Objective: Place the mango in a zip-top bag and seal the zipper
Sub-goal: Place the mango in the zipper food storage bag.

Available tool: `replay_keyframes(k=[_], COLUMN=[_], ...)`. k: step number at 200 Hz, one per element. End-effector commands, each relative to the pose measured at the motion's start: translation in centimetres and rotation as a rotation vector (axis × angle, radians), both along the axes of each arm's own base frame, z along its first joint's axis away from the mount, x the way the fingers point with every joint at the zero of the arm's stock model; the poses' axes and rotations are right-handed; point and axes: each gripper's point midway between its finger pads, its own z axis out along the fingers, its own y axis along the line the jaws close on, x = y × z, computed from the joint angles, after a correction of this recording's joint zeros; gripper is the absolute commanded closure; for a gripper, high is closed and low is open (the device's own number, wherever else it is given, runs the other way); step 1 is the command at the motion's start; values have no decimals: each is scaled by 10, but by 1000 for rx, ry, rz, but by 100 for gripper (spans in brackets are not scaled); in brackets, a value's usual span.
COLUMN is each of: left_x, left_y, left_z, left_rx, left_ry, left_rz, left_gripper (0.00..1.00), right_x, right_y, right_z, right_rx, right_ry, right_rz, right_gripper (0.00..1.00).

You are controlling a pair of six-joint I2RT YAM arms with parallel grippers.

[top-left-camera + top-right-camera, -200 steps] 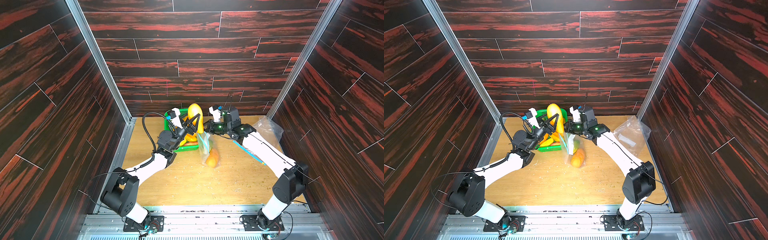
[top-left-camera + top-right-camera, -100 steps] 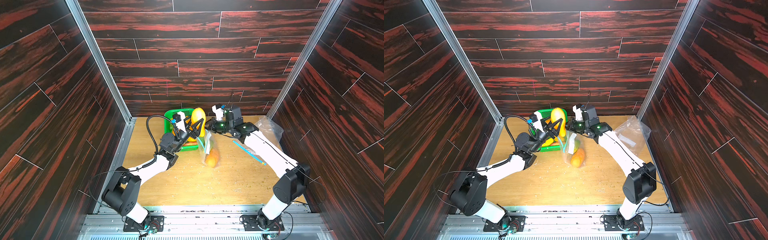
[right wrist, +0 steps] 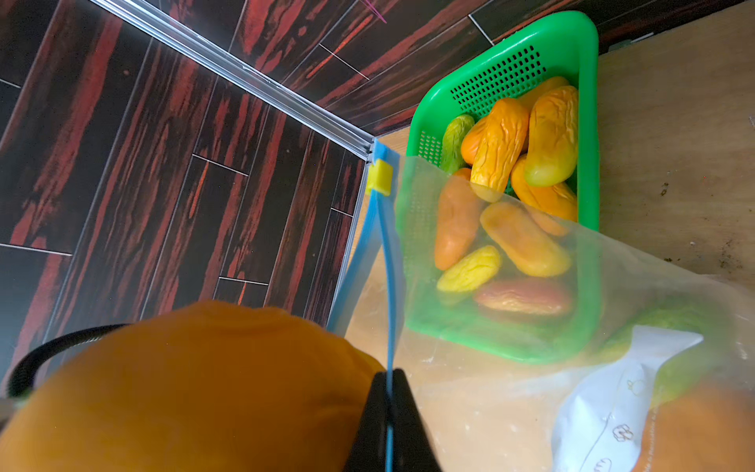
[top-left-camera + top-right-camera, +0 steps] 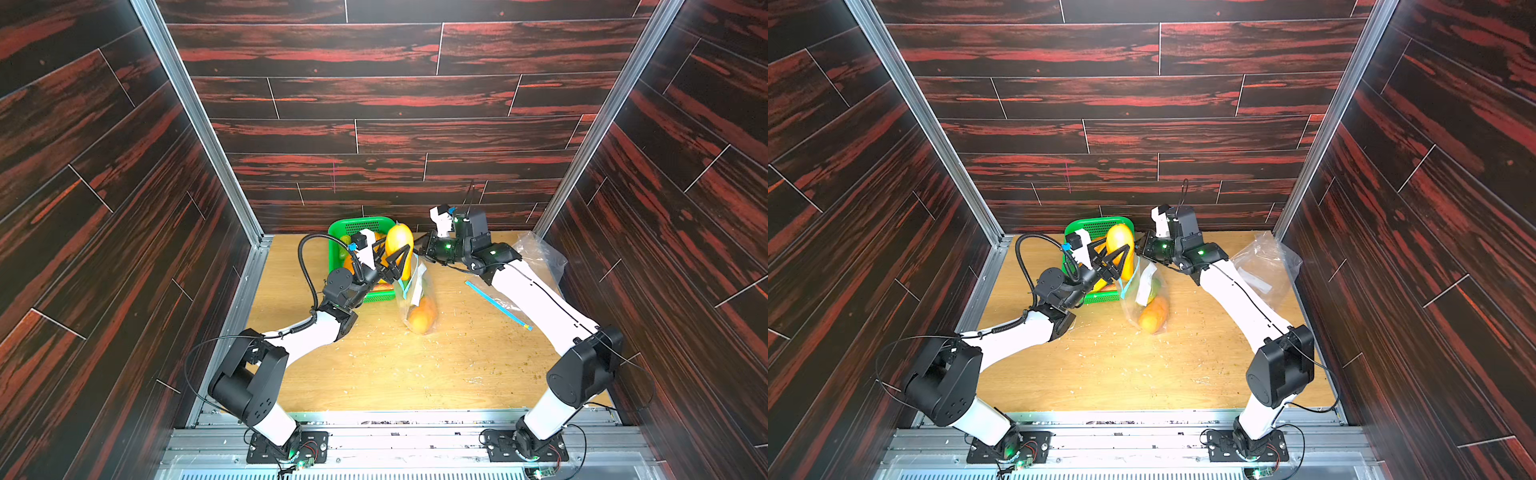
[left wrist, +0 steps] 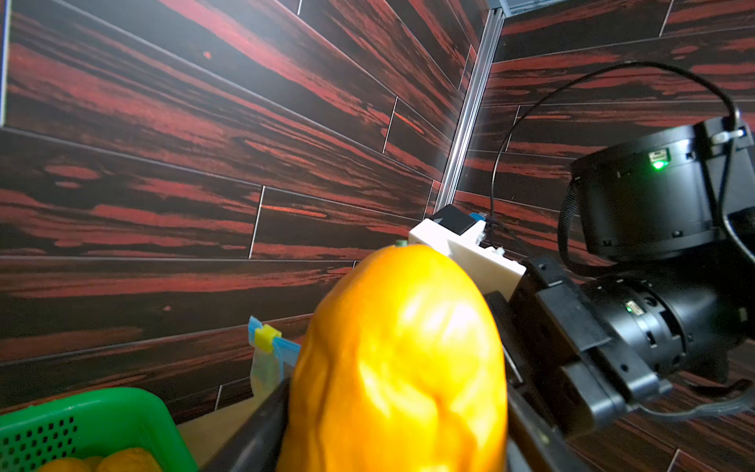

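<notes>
While the mango (image 4: 398, 249) stands at the mouth, step in hand: the drop-in, by my judgement; sealing not yet begun.
Zip-top bag (image 4: 416, 297): centre of both top views, hanging down-frame from its rim to the table (image 4: 415, 374), with an orange fruit (image 4: 422, 318) and a green one in it.
Right gripper (image 3: 390, 412): pressed together on the blue zipper strip (image 3: 391, 265); it should hold that rim high and taut so the mouth gapes.
Left gripper (image 4: 394, 255): fingers clasped on the mango's lower flanks; best to lower the tip between the two strips before letting go, since the gap looks narrow.
Risk: the mango catching on the rim and tipping toward the green basket (image 4: 357, 226) just beside it.
Bag axis: rim up-frame, bottom down-frame.
Mango axis: long axis upright, stem nub (image 5: 400, 242) on top, blunt end toward the bag.
Slider (image 3: 379, 176): yellow, at the strip's far end, mouth unsealed.
</notes>
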Motion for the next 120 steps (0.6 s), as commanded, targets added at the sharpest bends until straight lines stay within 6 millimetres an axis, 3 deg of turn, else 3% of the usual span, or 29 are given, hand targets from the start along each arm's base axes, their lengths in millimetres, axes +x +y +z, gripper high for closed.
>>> replay_keyframes(k=[1, 9, 48, 89, 110, 120], left_x=[-2, 0, 0, 4, 30, 46], left_y=[-4, -1, 14, 71, 107, 120], left_z=[-12, -12, 0, 21, 1, -16], left_rx=[41, 41, 20, -80, -20, 29], left_ry=[72, 98, 137, 208, 359, 454], left_rz=[-4, 15, 68, 218, 426, 496], left_gripper=[8, 0, 0, 0, 0, 0], right_x=[-3, -2, -1, 1, 0, -6], right_y=[4, 1, -11, -47, -60, -57], right_z=[33, 33, 27, 24, 27, 31], right_rx=[41, 35, 27, -16, -20, -5], right_ry=[-91, -95, -102, -137, -165, -178], right_rz=[17, 7, -1, -55, -53, -16], right_gripper=[100, 100, 100, 100, 100, 100])
